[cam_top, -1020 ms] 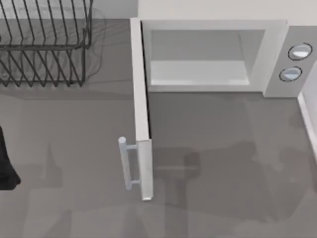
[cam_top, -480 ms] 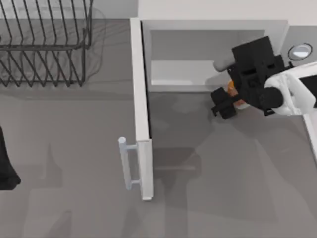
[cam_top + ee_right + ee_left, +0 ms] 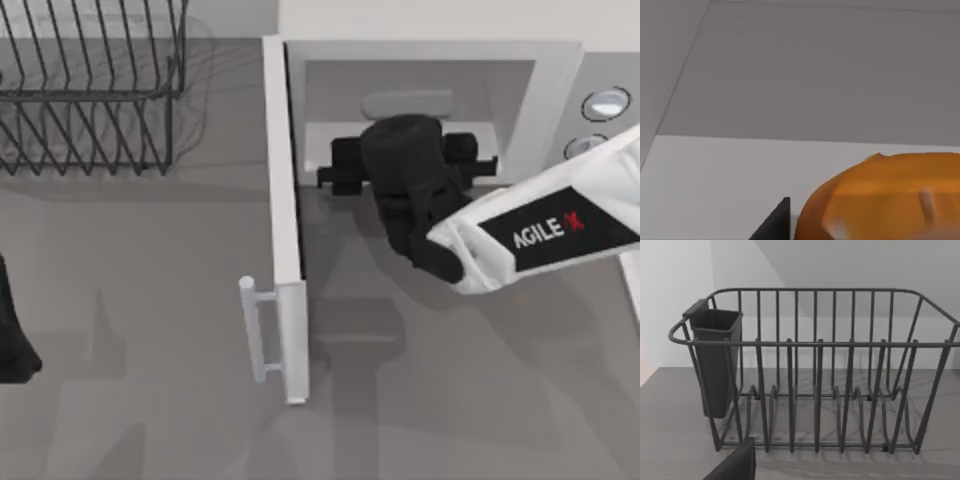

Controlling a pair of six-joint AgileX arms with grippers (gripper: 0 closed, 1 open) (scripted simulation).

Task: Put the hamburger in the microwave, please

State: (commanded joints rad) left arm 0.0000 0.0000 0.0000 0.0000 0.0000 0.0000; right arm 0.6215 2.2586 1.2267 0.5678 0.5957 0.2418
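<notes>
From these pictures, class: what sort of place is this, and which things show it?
Probably a kitchen counter, in a rendered scene. A microwave stands with its door swung open, a dish rack sits beside it, and the right gripper reaches in with a hamburger.

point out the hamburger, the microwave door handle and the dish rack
hamburger [image 3: 880, 200], right wrist view, on its orange rounded top
microwave door handle [image 3: 256, 330], top view, on the middle of the silver bar
dish rack [image 3: 815, 390], left wrist view, on a wire of its front
</notes>
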